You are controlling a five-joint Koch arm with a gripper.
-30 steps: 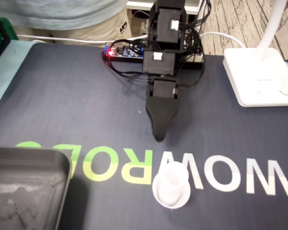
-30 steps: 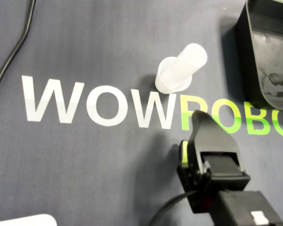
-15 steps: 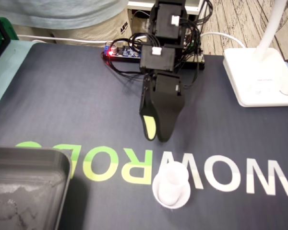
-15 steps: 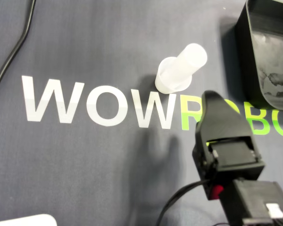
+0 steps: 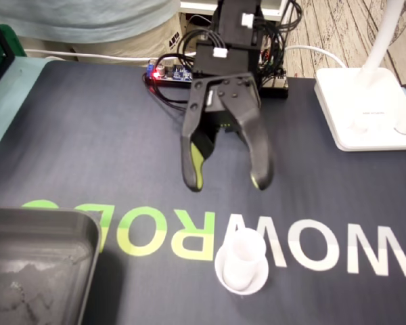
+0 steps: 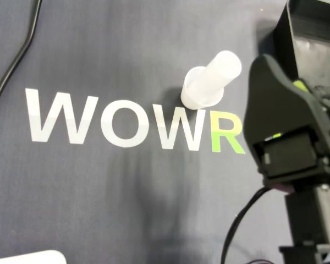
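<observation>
Shows black two-finger gripper (image 5: 227, 181) spread wide, empty, above dark grey printed mat (image 5: 88, 149). Locates translucent white plastic cup (image 5: 241, 261) upright on the mat's white letter W, near the gripper but apart. Places dark grey plastic tray (image 5: 88, 227) lower left in fixed view.

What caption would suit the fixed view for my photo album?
Black robot arm, fingers spread wide, poised just behind a white tube standing on a lettered mat.

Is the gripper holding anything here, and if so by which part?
Nothing is held. The gripper has its jaws spread wide and empty, apart from the white tube that stands upright in front of it.
</observation>
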